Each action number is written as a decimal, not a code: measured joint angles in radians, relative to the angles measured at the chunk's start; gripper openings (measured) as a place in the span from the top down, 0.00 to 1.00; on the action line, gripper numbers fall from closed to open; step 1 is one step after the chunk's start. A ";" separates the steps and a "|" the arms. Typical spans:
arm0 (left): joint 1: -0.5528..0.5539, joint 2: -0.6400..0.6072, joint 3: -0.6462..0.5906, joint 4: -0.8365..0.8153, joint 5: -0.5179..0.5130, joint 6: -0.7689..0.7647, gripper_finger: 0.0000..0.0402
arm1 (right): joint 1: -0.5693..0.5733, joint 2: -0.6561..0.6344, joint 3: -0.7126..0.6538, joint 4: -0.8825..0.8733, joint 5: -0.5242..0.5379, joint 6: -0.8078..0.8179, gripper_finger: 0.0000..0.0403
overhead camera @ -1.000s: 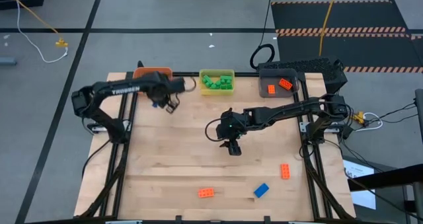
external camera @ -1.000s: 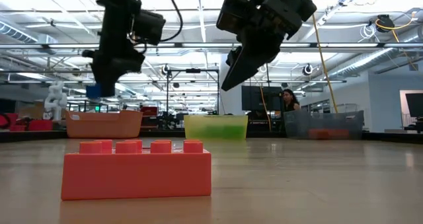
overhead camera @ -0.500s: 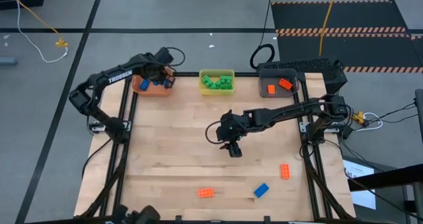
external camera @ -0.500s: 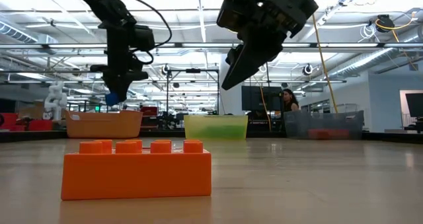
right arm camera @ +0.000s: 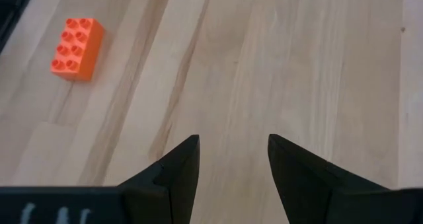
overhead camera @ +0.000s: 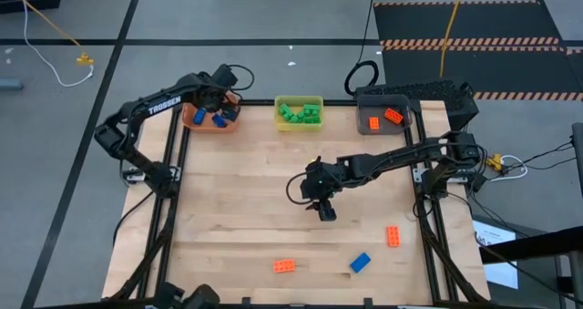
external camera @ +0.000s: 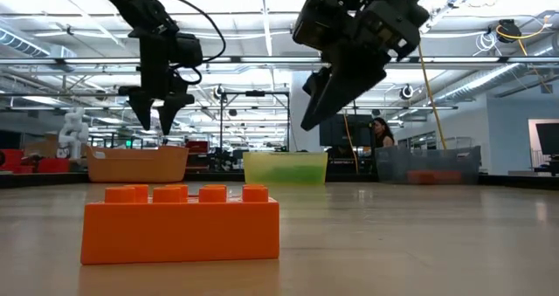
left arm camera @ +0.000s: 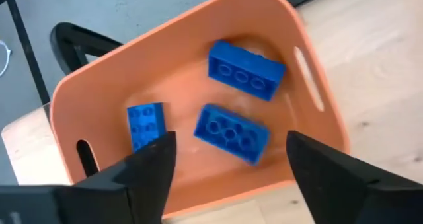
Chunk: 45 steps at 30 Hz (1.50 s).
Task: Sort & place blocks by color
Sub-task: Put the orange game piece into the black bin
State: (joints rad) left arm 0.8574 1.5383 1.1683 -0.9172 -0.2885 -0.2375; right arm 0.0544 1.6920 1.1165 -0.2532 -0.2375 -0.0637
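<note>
Two tools at work. Left tool (external camera: 159, 121), fingers spread and empty, hangs over the orange bin (overhead camera: 193, 119), which holds three blue blocks (left arm camera: 232, 133); judged best lifted straight up before swinging away, so no finger catches the rim. Right tool (overhead camera: 324, 211), fingers parted and holding nothing, points down over bare table (overhead camera: 246, 200) mid-field, its arm stretched in from the right. Loose on the table's near part lie two orange blocks (overhead camera: 283, 266) and a blue block (overhead camera: 361, 262).

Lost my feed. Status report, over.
Left tool open over orange bin, three blue blocks inside. Right tool open, empty, mid-table. Nothing in the way.
</note>
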 joint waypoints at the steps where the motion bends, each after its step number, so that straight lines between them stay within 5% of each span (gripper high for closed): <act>1: -0.009 0.000 0.000 -0.002 0.003 0.000 0.27 | -0.001 0.000 -0.007 0.004 0.000 0.000 0.58; 8: -0.155 -0.001 0.000 -0.016 0.113 0.001 0.27 | -0.023 0.000 -0.021 0.003 0.001 -0.001 0.58; 21: -0.666 -0.117 -0.002 0.158 0.070 -0.106 0.42 | -0.018 0.000 -0.100 -0.009 0.001 0.018 0.58; 27: -0.875 -0.229 -0.106 0.553 0.026 -0.092 0.46 | -0.043 0.000 -0.137 0.044 0.003 0.090 0.58; 36: -1.035 -0.296 -0.412 1.159 0.025 -0.057 0.51 | -0.008 0.001 -0.236 0.510 -0.001 0.134 0.58; 40: -1.091 -0.309 -0.523 1.338 0.008 -0.033 0.53 | 0.025 0.001 -0.266 0.704 -0.003 0.169 0.58; 45: -1.139 -0.313 -0.664 1.455 -0.121 -0.055 0.57 | 0.113 0.000 -0.245 0.713 0.038 0.187 0.58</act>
State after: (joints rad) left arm -0.2821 1.2254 0.5047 0.5383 -0.4098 -0.2925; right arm 0.1676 1.6925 0.8720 0.4599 -0.1992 0.1233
